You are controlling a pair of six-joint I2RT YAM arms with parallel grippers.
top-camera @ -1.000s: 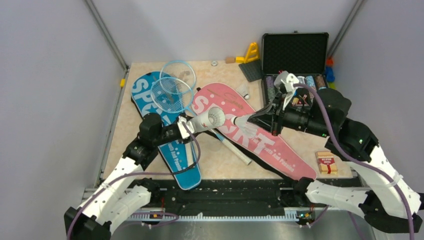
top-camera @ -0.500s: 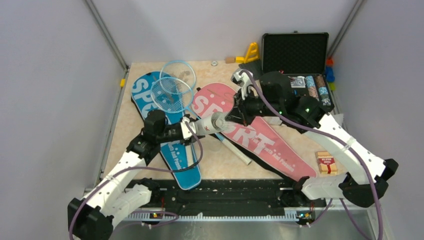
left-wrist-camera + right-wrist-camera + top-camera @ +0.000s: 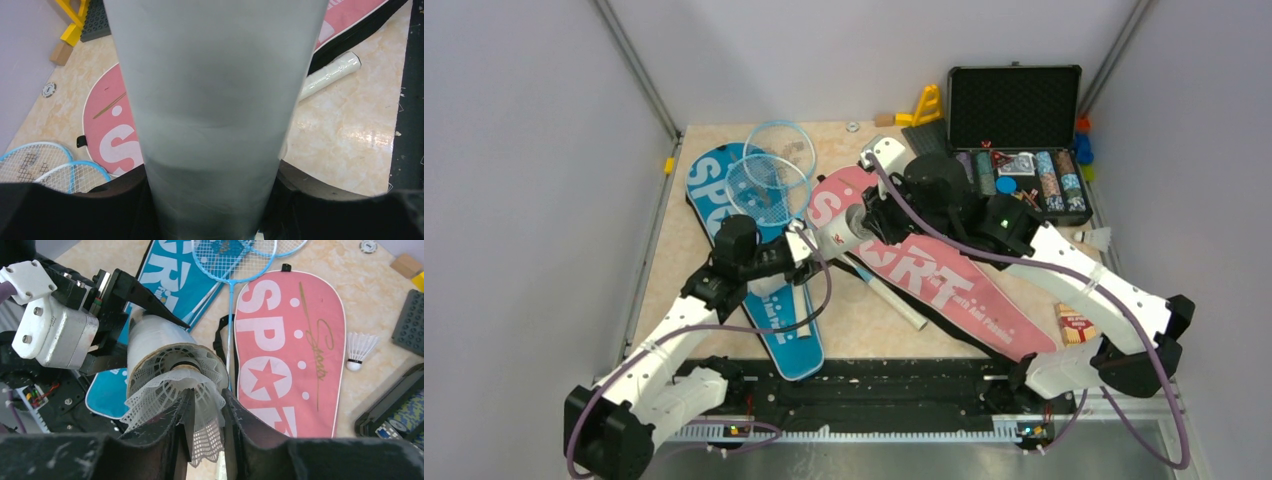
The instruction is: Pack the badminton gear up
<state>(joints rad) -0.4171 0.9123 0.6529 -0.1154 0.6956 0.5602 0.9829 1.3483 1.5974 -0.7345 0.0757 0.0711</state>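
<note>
- The tube (image 3: 155, 337) is being gripped round its body by the closed left gripper (image 3: 799, 248). It is being held over the pink cover's (image 3: 290, 355) wide end, on the side toward the blue cover (image 3: 167, 270).
- Its long axis is being kept roughly level, with the open mouth pointed at the right gripper (image 3: 206, 392), the nearer one to that mouth.
- A shuttlecock (image 3: 185, 372) is being pinched by its skirt in the right gripper at the tube's mouth, in line with that axis. A straight push along it is judged to be needed.
- A second shuttlecock (image 3: 359, 347) is lying just beside the pink cover, on the side away from the blue cover.
- How deep the shuttlecock is sitting is being hidden by its skirt, and from above by the right arm. Whether the pinch is being loosened cannot be told.
</note>
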